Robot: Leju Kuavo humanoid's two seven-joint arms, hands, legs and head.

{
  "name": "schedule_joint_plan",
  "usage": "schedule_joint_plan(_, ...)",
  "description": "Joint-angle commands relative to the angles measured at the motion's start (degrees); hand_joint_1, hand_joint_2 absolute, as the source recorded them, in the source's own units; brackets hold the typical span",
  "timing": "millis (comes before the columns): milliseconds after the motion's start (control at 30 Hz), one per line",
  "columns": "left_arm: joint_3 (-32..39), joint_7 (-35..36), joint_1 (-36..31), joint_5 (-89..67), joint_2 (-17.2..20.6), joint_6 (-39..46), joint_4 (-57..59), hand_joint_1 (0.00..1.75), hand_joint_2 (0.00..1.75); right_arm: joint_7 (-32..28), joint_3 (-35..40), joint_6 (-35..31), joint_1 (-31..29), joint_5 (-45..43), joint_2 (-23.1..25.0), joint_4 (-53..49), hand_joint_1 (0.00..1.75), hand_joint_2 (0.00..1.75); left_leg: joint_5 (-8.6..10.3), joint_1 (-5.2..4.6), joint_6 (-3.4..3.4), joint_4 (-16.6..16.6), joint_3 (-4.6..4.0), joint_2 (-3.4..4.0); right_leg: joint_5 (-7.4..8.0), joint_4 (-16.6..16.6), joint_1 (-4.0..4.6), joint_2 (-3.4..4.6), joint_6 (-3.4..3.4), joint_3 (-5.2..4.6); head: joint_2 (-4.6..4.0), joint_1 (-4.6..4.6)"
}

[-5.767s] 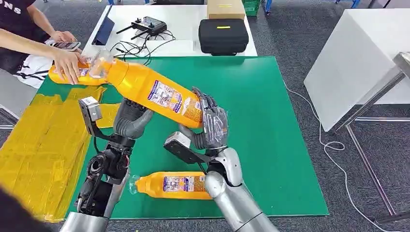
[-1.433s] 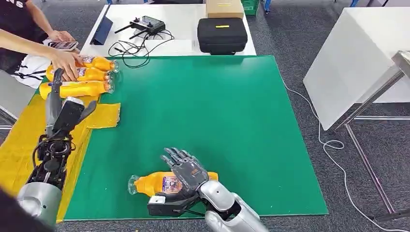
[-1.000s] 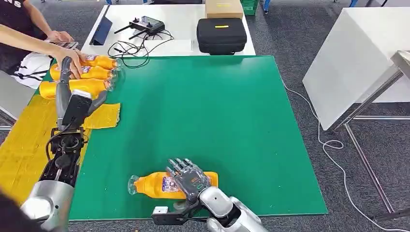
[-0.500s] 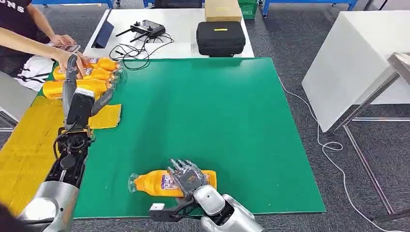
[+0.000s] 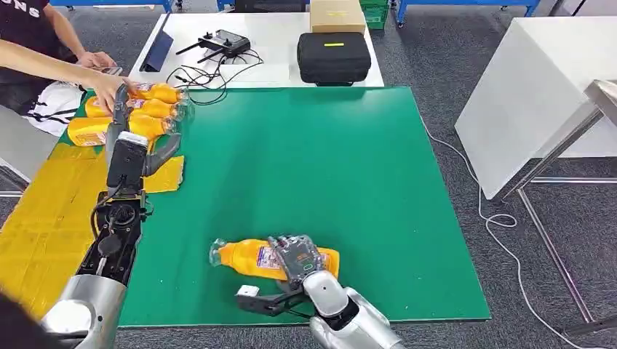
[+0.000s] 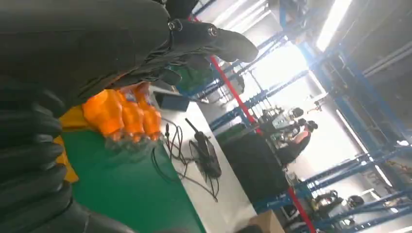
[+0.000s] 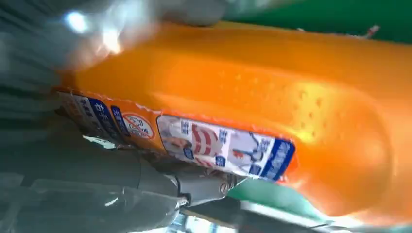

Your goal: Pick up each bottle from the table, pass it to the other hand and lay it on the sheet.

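Right hand: the right hand (image 5: 297, 258) lies over the label end of an orange bottle (image 5: 251, 257) at about 6 o'clock on the green worktop (image 5: 327, 174), fingers curled over the bottle's body and gripping it; the right wrist view has the bottle (image 7: 272, 116) pressed close against the hand.
Bottle by the right hand: on its side on the green mat, clear neck pointing to 9 o'clock, base to 3 o'clock, slightly tilted, a little back from the front edge of the worktop.
Left hand: the left hand (image 5: 134, 142) is raised at about 10 o'clock, fingers stretched out and apart, holding nothing; one long finger points up toward the bottles on the sheet, the thumb juts toward 2 o'clock.
Bottles on the sheet: three orange bottles (image 5: 124, 109) lie side by side on the yellow sheet (image 5: 51, 211) at 10 to 11 o'clock, necks toward the green mat; the left wrist view shows the same row (image 6: 121, 111) just past the hand's fingers.
Person: a person's hand (image 5: 109, 86) rests on the farthest of the three bottles.
Beyond the mat: a white table (image 5: 276, 69) at 12 o'clock carries a black case (image 5: 335, 54), a remote controller (image 5: 225, 42) with cables, and a cardboard box (image 5: 337, 14).
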Motion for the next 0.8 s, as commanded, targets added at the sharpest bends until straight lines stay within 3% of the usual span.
schedule_joint_plan(33,-3.63,4.28,3.18,2.54,-1.97,-6.39,-7.59,0.00,1.75,-5.68,-18.29,-15.67,0.16,-6.16,0.35,-10.18,1.75,1.75,-0.04,-0.02,0.03,0.02,-0.15,0.02,-0.04,0.03,-0.02,-0.08,0.05,-0.12,0.00,0.00)
schedule_joint_plan(133,-5.85,6.40,4.42,3.79,-2.85,-10.17,-10.25,0.00,1.75,-10.48,-22.81,-22.86,1.69,-9.90,0.34,-15.90,1.75,1.75,-0.06,-0.02,0.02,0.01,-0.22,-0.07,-0.08,0.02,-0.03,-0.17,0.05,-0.21,0.00,0.00)
schedule_joint_plan(200,-7.16,7.19,4.36,4.39,-3.47,-12.14,-10.58,0.00,1.75,-11.50,-23.87,-23.39,1.97,-10.51,0.07,-17.37,1.75,1.75,-0.09,-0.02,0.02,0.02,-0.22,-0.15,-0.14,0.04,-0.03,-0.25,0.06,-0.19,0.00,-0.04)
schedule_joint_plan(333,-9.17,9.08,4.37,11.02,-3.65,-22.65,-10.29,0.00,1.75,-19.14,-26.76,-30.24,3.14,-16.05,1.21,-21.91,1.75,1.75,-0.13,0.01,0.03,0.03,-0.29,-0.14,-0.16,0.03,0.00,-0.25,0.07,-0.25,-0.02,-0.02)
schedule_joint_plan(467,-10.72,9.89,4.98,19.66,-4.11,-34.24,-10.14,0.00,1.75,-27.52,-32.73,-30.24,4.45,-17.03,3.80,-25.64,1.75,1.75,-0.11,-0.01,0.02,0.00,-0.42,-0.10,-0.12,0.02,-0.02,-0.19,0.05,-0.41,0.00,-0.02)
schedule_joint_plan(567,-11.22,10.25,5.18,24.84,-4.77,-40.25,-9.88,0.00,1.75,-30.05,-33.57,-30.24,4.43,-17.27,4.77,-25.99,1.75,1.75,-0.12,-0.01,0.01,0.00,-0.38,-0.14,-0.16,0.04,-0.02,-0.26,0.05,-0.38,0.00,-0.02)
schedule_joint_plan(667,-11.87,10.38,5.83,26.83,-5.34,-42.32,-10.80,0.00,1.75,-30.57,-33.72,-30.24,4.86,-16.15,5.54,-27.00,1.75,1.75,-0.08,0.01,0.01,0.00,-0.50,-0.08,-0.09,0.01,-0.01,-0.16,0.05,-0.49,0.00,-0.02)
schedule_joint_plan(800,-13.72,10.51,7.23,27.51,-5.43,-42.63,-13.79,0.00,1.75,-30.91,-33.48,-30.24,5.29,-15.14,5.97,-27.63,1.75,1.75,-0.29,0.04,0.05,-0.13,0.10,-0.02,-0.27,-0.13,0.06,-0.26,0.10,0.10,0.00,-0.02)
